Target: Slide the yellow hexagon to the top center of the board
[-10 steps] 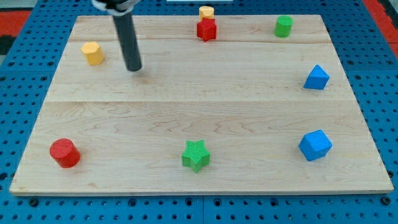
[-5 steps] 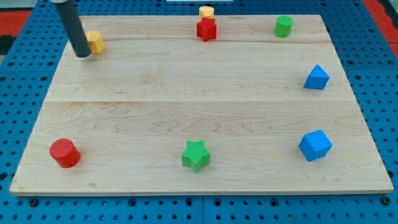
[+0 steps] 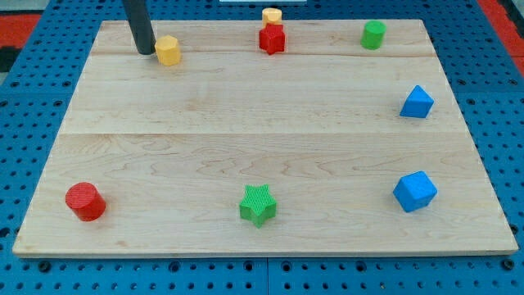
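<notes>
The yellow hexagon (image 3: 168, 50) lies near the board's top edge, left of centre. My tip (image 3: 146, 52) stands right against its left side; the dark rod rises out of the view's top. A red block (image 3: 272, 38) sits at the top centre with a small yellow block (image 3: 272, 15) just behind it at the board's edge.
A green cylinder (image 3: 373, 34) is at the top right. A blue block (image 3: 417, 102) is at the right edge and another blue block (image 3: 414, 191) at the lower right. A green star (image 3: 259, 204) is at the bottom centre, a red cylinder (image 3: 85, 201) at the bottom left.
My tip went left around the yellow hexagon, then moved right, pushing the hexagon up and to the right along the top of the board. The other blocks have not moved.
</notes>
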